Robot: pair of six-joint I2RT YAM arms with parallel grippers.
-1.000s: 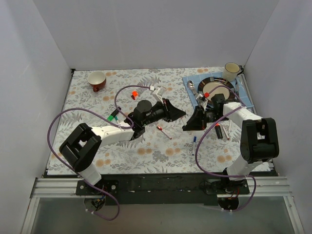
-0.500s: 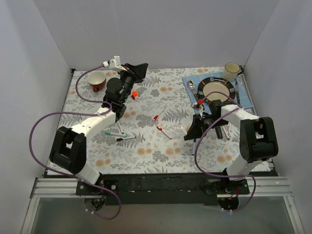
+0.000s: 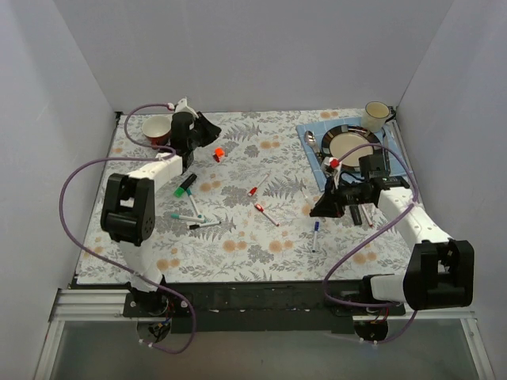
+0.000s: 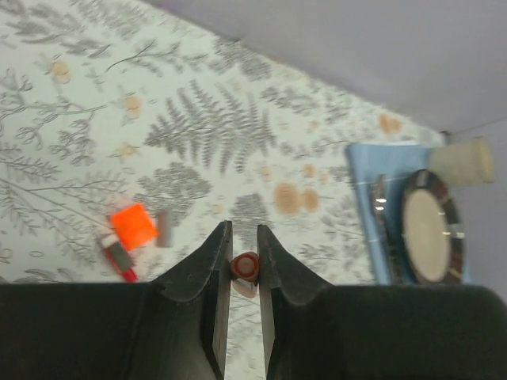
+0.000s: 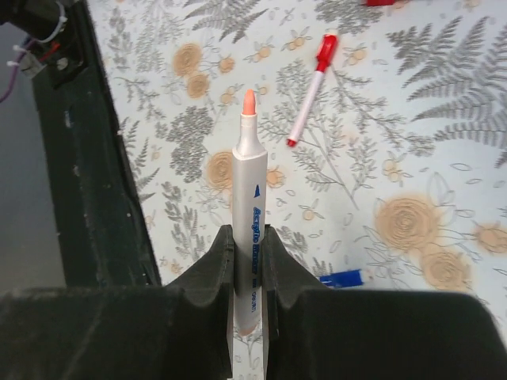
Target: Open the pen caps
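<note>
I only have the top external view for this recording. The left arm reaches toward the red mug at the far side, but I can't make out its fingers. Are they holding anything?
Observer: Yes. In the left wrist view, the left fingers are shut on a small red cap, its round end facing the camera.
Operator: And the right arm?
Observer: The right fingers are shut on a pale-barrelled marker that sticks out beyond them.
Operator: Is that one capped?
Observer: No. Its orange tip is bare.
</note>
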